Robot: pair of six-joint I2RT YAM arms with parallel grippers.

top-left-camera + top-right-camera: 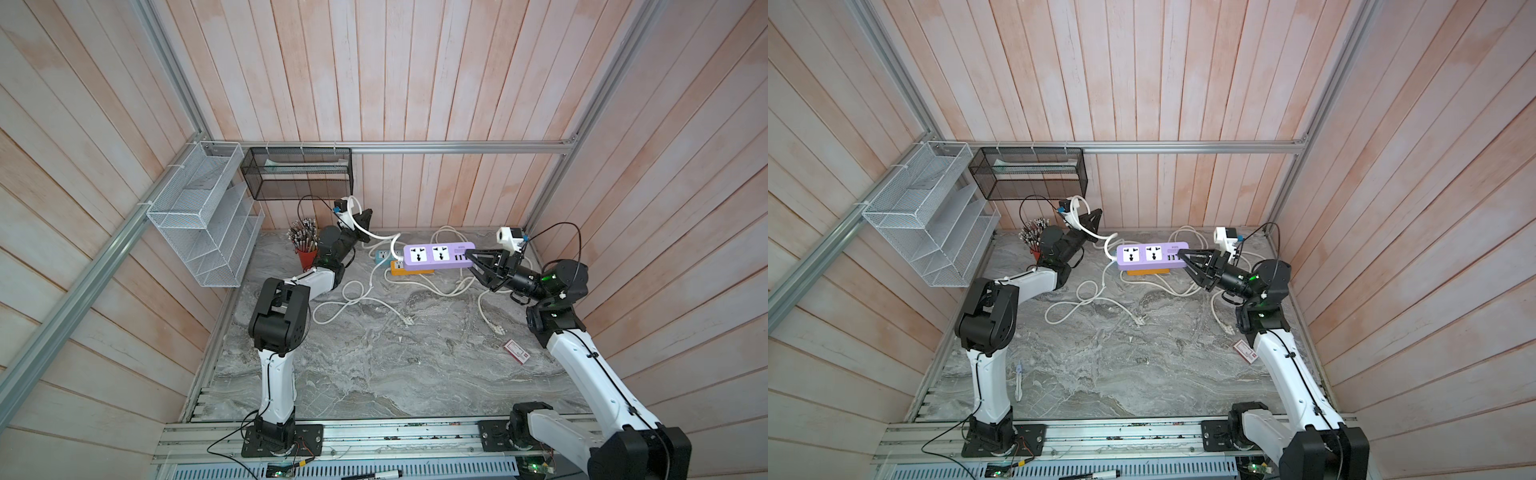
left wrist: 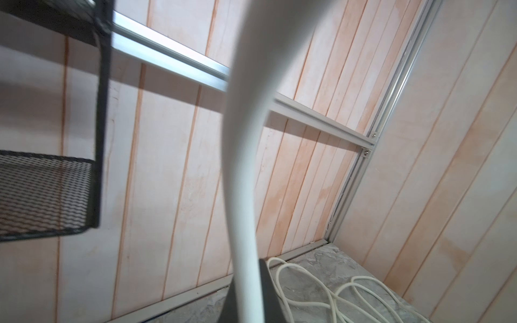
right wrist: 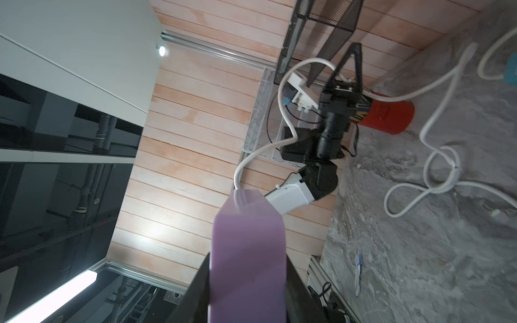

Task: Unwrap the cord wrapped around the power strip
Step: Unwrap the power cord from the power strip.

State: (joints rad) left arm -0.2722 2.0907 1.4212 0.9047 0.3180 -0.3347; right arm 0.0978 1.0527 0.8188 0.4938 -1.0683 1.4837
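Power strip (image 1: 436, 254), purple, is off the table (image 1: 374, 365), held up near the back edge, about mid-width, over an orange strip (image 1: 409, 272) and beside a blue strip (image 1: 381, 255). Its socket face points up in both top views. The long axis runs roughly parallel to the back edge, USB end toward the right edge, cord end toward the left edge.

Right gripper (image 1: 469, 258) is clamped on the USB end, jaws narrow, one on each long side. The right wrist view shows the purple body (image 3: 249, 251) between the black fingers.

Left gripper (image 1: 366, 217) is raised near the back-left corner, under the black mesh basket (image 1: 297, 172), and pinched fully closed on the cord (image 1: 380, 236). The white cord leaves the strip's left end, rises to this gripper, arcs past the wrist camera, then drops to the table near the red cup (image 1: 306, 255). No turns are visible on the strip's top, but its underside is hidden, so probably few or none are left.

Handling: the strip is a rigid plastic bar, light and smooth, and could twist in an end-only grip. It is best taken across the short width at an end clear of the cord. The cord is thick, springy and keeps its coil shape. Grip it close to the last turn and don't yank at the strain relief. Loose cords (image 1: 357, 305) on the table could snag.
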